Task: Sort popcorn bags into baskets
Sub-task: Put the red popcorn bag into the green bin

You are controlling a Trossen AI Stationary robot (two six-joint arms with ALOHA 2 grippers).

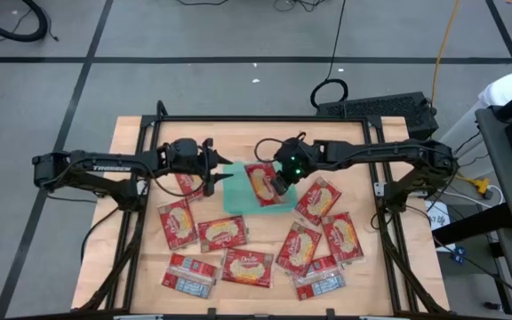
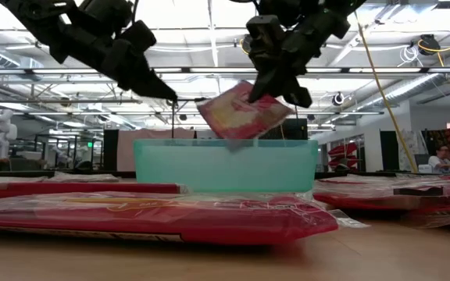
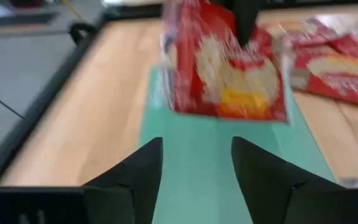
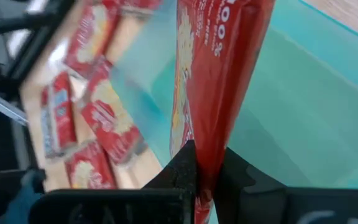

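Observation:
One red popcorn bag (image 1: 260, 182) with a cream-yellow picture hangs tilted over the teal tray (image 1: 238, 199), which lies mid-table. My right gripper (image 1: 279, 184) is shut on it; the low view shows the bag (image 2: 239, 111) above the tray's rim (image 2: 225, 165). My left gripper (image 1: 223, 173) hovers open at the tray's left edge, empty, its fingers (image 3: 143, 167) pointing at the bag (image 3: 229, 68) across the tray floor (image 3: 191, 146). Several more bags (image 1: 222, 234) lie flat on the table. My right gripper pinches the bag's edge (image 4: 205, 163) between its two fingers, coming from above and slanting in from the table's right. The bag (image 4: 222, 62) is lifted clear of the tray (image 4: 303, 112), tilted, its free end toward the left arm.
Loose bags lie on the table near and right of the tray (image 1: 340, 236), (image 1: 299, 247), (image 1: 247, 267), (image 1: 189, 274), and one beside the left gripper (image 1: 188, 183). A black frame (image 1: 140, 133) borders the wooden table. Bare wood lies beyond the tray.

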